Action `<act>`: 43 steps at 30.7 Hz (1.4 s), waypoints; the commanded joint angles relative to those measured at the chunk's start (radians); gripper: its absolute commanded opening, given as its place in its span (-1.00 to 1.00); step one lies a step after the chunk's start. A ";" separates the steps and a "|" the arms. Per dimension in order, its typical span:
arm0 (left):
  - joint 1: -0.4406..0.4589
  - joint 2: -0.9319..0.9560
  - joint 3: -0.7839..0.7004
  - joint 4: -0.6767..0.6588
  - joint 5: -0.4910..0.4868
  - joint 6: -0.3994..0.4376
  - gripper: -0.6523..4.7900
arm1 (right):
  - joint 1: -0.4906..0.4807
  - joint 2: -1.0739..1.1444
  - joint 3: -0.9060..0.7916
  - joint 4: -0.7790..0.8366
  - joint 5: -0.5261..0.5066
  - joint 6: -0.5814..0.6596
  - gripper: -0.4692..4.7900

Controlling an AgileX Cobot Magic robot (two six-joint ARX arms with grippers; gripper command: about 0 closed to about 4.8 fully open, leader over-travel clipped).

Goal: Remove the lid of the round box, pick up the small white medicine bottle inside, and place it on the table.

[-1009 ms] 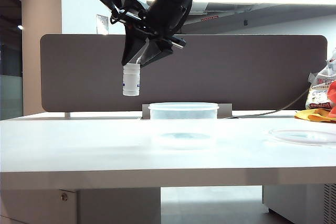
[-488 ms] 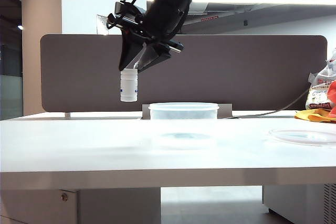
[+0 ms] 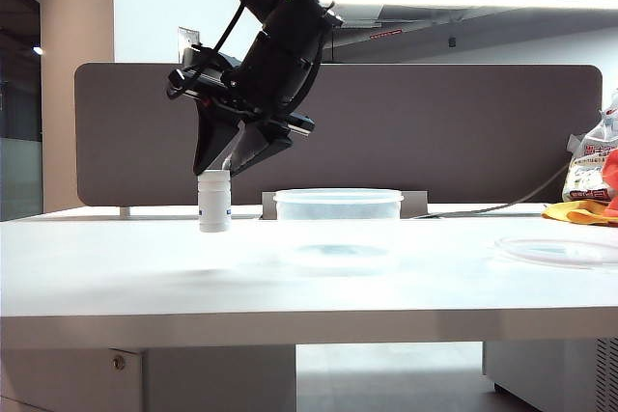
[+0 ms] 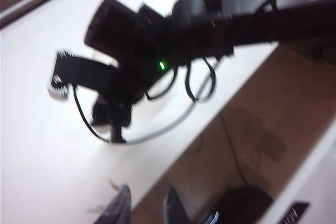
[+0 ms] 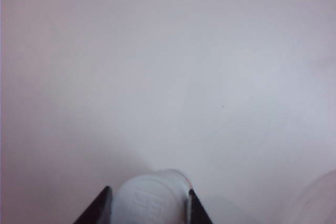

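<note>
In the exterior view my right gripper (image 3: 218, 173) has reached across to the left side and is shut on the cap of the small white medicine bottle (image 3: 214, 204). The bottle is upright, its base just above the table (image 3: 145, 277), left of the round box (image 3: 338, 214). The right wrist view shows the bottle's cap (image 5: 152, 203) clamped in the right gripper (image 5: 149, 190). The box stands uncovered. The lid (image 3: 560, 251) lies flat on the table at the far right. My left gripper (image 4: 148, 186) is nearly closed and holds nothing, high above the right arm (image 4: 157, 40); it is out of the exterior view.
A dark partition panel (image 3: 463, 132) runs along the table's back edge. Colourful bags (image 3: 594, 185) sit at the far right behind the lid, with a cable leading to them.
The right gripper has come down and to the left with the bottle, from hanging above box height to just above the table.
</note>
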 commanded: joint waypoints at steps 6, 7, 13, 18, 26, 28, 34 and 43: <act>-0.001 -0.031 -0.002 -0.051 -0.004 -0.003 -0.43 | 0.004 0.013 0.004 0.028 0.005 -0.003 -0.29; -0.001 -0.032 -0.002 -0.052 -0.004 -0.003 -0.43 | 0.004 0.016 0.004 0.027 0.005 -0.003 -0.29; -0.001 -0.034 -0.002 -0.058 -0.004 -0.003 -0.43 | 0.003 0.048 0.004 0.023 0.000 -0.003 -0.29; -0.001 -0.034 -0.002 -0.057 -0.004 -0.003 -0.43 | 0.003 0.063 0.004 0.023 0.001 -0.003 -0.25; -0.001 -0.034 -0.002 -0.057 -0.004 -0.003 -0.43 | 0.003 0.064 0.005 0.040 0.001 -0.003 0.05; -0.001 -0.034 -0.002 -0.057 -0.004 -0.003 -0.43 | 0.003 0.064 0.005 0.047 0.001 -0.003 0.12; -0.001 -0.034 -0.002 -0.054 -0.019 -0.003 -0.43 | 0.003 0.060 0.007 0.079 0.002 -0.003 0.44; -0.001 -0.089 -0.075 0.031 -0.185 -0.009 -0.43 | -0.019 -0.049 0.008 0.085 0.117 -0.035 0.41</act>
